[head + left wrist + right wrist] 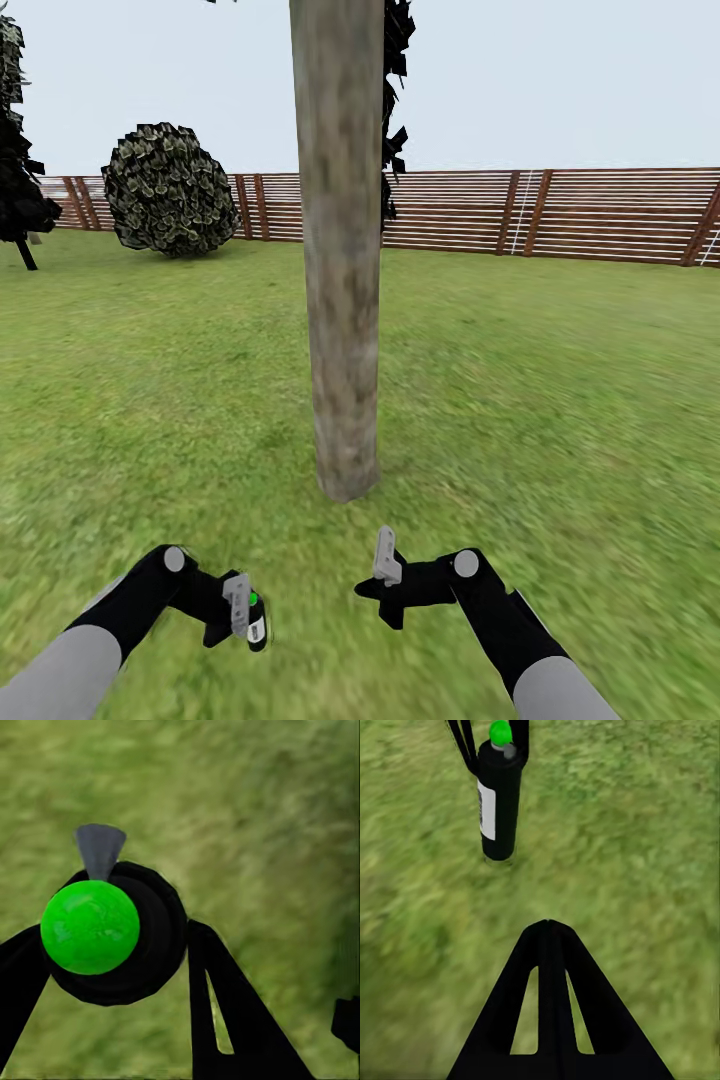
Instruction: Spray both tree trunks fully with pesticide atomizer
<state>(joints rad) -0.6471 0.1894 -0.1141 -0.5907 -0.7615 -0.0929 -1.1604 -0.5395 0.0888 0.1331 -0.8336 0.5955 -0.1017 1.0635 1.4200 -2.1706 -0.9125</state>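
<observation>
Head view showed the left gripper (243,607) with fingers clamped on the pesticide atomizer (256,622), held upright, green cap up. The tree trunk (341,300) stood ahead, nearly centred. The right gripper (385,560) held nothing, fingers together.

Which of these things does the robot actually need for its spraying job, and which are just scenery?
Needed:
- pesticide atomizer, held in the left end effector
- tree trunk straight ahead

Scenery:
- grass floor
- round bush
- wooden fence
- dark tree at far left
- right end effector, shut and empty
</observation>
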